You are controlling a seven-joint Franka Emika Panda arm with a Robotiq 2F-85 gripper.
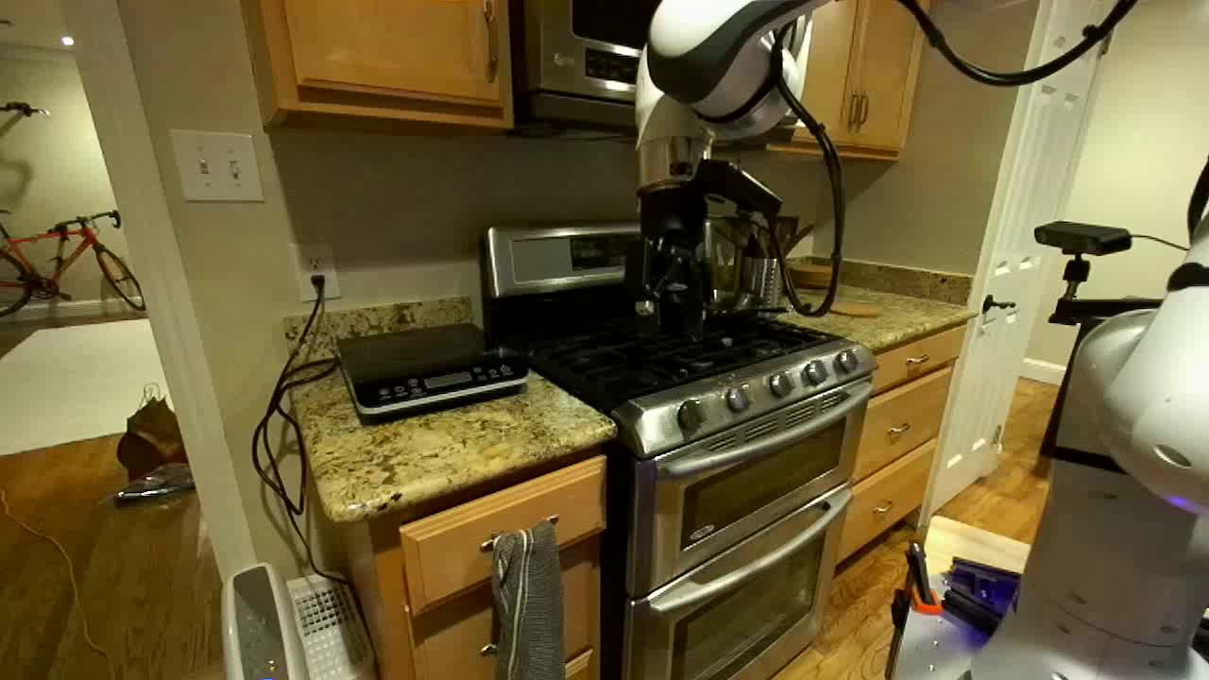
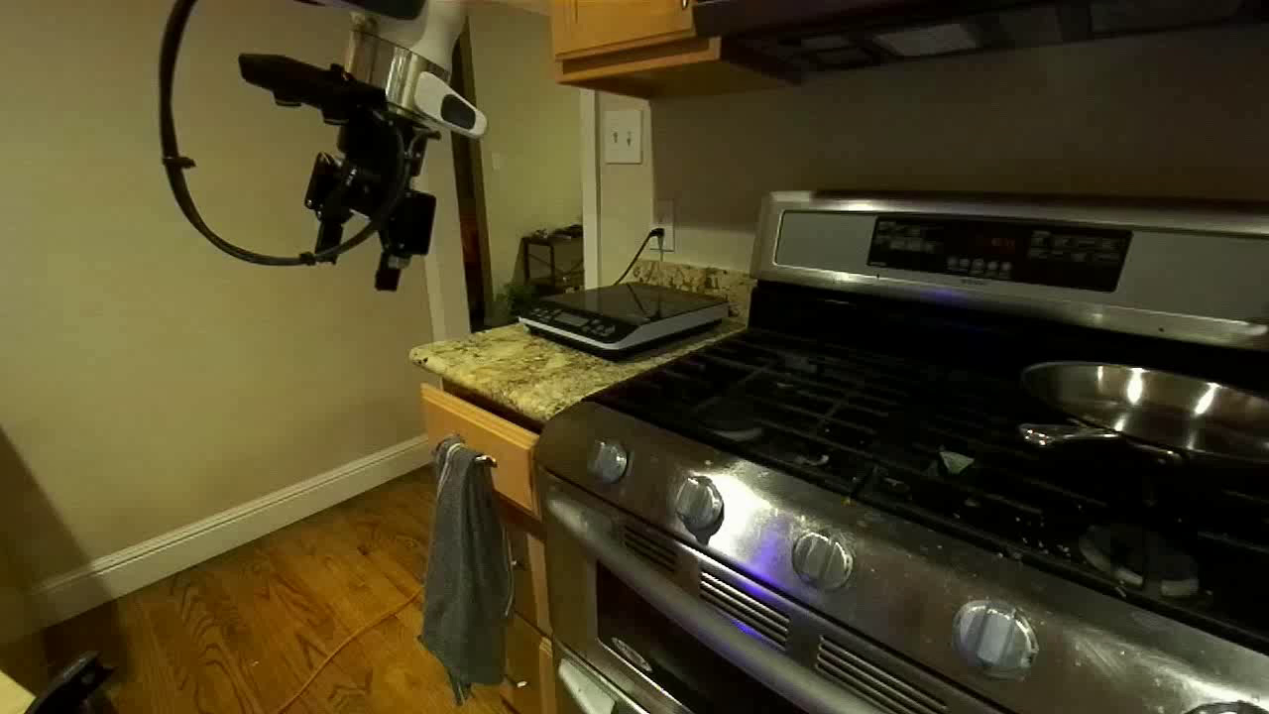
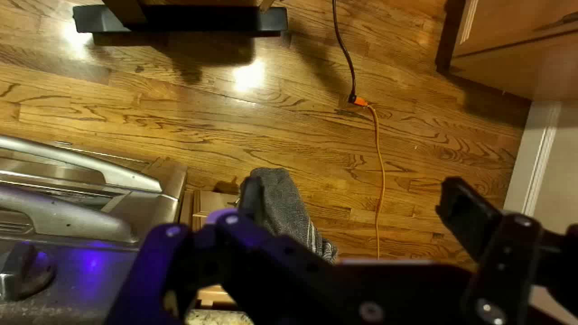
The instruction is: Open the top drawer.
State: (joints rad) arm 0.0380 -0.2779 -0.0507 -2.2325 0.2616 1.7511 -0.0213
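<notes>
In an exterior view, the top drawer (image 1: 444,557) sits beside the stove (image 1: 746,472), towel (image 1: 531,604) over its handle (image 1: 488,542). In an exterior view, my gripper (image 2: 359,260) hangs higher. Wrist view: fingers (image 3: 469,214) wide, empty; I should pinch the handle's bare end, pull straight.

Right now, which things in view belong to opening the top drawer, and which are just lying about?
Belong to the job:
gripper, open
top drawer, likely the one with the gray towel over its handle

Just lying about:
the towel itself, possibly in the way
portable cooktop
steel pan
orange cord
</notes>
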